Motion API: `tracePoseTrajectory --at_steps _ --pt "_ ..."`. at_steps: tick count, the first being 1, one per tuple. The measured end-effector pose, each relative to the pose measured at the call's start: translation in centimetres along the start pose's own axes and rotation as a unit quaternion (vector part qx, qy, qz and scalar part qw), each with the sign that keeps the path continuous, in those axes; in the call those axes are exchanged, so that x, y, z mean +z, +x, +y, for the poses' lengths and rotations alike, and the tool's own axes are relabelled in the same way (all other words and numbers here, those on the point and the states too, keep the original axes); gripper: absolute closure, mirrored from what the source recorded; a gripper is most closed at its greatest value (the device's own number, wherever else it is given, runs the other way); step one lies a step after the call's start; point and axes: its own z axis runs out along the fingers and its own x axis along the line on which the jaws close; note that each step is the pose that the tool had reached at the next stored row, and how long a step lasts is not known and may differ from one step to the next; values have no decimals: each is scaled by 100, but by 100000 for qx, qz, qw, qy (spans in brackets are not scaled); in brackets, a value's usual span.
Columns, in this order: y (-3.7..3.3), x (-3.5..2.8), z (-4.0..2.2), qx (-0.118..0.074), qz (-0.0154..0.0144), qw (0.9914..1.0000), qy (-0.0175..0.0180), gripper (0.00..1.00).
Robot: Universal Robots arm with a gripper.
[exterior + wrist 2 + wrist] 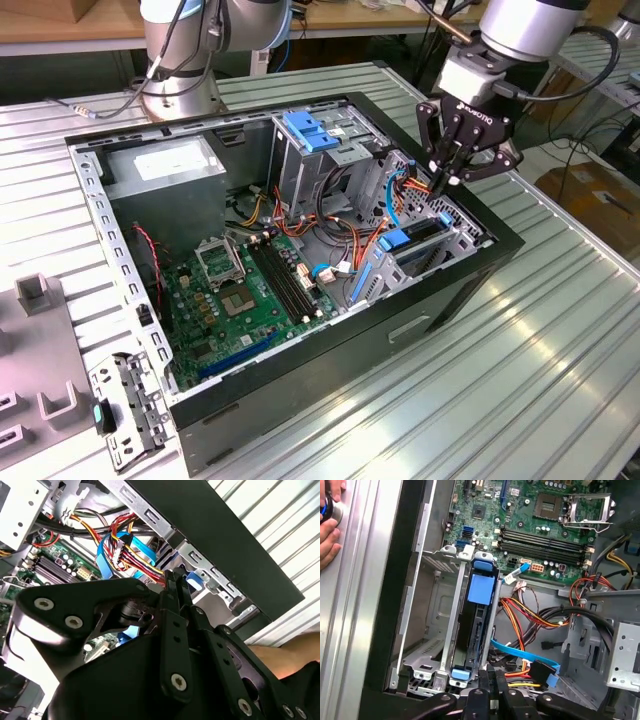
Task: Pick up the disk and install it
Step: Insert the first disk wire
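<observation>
From the exterior view's left, we pass the motherboard (245,285) and reach the disk (418,243), already seated in its bay near the case's right wall. Our gripper (450,181) hovers just above with fingers pinched together, holding a cable connector. Orange cables (352,238) crowd alongside; we judge they could snag.

We see an open computer case (480,262) mid-frame in the exterior view, its green motherboard (245,295) lower centre, orange cables (350,240) just right, grey bracket (125,400) lower left.
</observation>
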Motion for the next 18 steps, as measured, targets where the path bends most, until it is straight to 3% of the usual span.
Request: tracePoseTrajectory --at_steps 15,18 --pt "-2 -1 6 9 5 100000 -1 84" --pt "-7 0 38 364 -28 99999 -8 84"
